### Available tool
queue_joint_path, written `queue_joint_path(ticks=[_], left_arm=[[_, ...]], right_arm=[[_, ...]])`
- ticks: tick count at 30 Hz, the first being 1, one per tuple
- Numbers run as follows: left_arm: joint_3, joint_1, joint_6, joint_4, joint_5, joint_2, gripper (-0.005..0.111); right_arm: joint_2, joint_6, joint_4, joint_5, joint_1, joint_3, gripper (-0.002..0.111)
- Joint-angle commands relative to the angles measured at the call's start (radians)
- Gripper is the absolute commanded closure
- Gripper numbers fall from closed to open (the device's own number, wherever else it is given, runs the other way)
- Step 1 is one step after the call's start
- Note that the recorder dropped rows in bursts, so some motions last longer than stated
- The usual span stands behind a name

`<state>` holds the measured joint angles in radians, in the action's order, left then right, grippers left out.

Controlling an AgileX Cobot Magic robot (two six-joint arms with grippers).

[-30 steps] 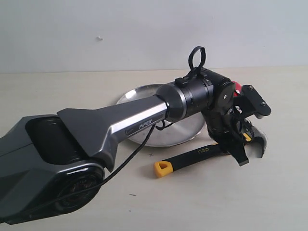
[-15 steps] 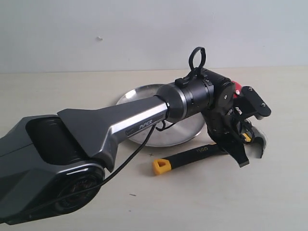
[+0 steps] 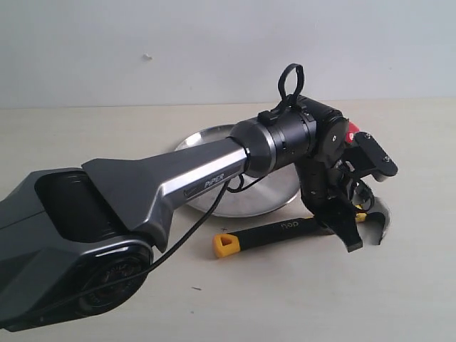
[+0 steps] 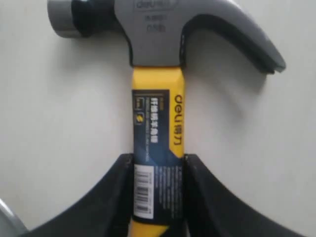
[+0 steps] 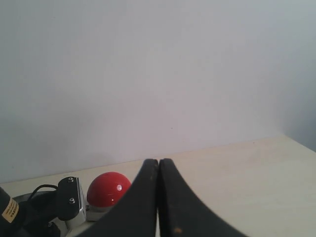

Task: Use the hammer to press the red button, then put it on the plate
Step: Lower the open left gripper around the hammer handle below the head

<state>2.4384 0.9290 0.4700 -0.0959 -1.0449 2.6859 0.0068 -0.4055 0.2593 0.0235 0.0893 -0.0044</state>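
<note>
The hammer (image 3: 285, 228) lies low over the table in front of the plate (image 3: 265, 197), its yellow end (image 3: 226, 244) pointing left and its grey head (image 3: 376, 225) to the right. My left gripper (image 3: 345, 222) reaches across and is shut on the hammer's yellow neck. In the left wrist view the fingers (image 4: 118, 192) clamp both sides of the labelled neck of the hammer (image 4: 157, 113). The red button (image 3: 353, 135) peeks out behind the left wrist. My right gripper (image 5: 158, 164) is shut and holds nothing, and the red button (image 5: 108, 187) sits beyond it.
The big grey left arm (image 3: 142, 192) crosses over the plate and hides much of it. A pale wall (image 3: 214, 50) backs the table. A sliver of grey rim (image 4: 7, 220) shows in the left wrist view.
The left gripper and the hammer in it have shifted a little to the left. The yellow handle end has slid left along the table and the head sits slightly lower.
</note>
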Motion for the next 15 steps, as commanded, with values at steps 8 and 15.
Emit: queue_joint_path(ticks=[8,15], left_arm=[[-0.009,0.000,0.009,-0.121,-0.043,0.009,0.107],[-0.009,0.002,-0.006,-0.159,-0.077,0.003,0.107]], right_arm=[[-0.007,0.009,0.000,-0.006,0.005,0.004,0.108],[-0.007,0.009,0.003,-0.006,0.005,0.004,0.108]])
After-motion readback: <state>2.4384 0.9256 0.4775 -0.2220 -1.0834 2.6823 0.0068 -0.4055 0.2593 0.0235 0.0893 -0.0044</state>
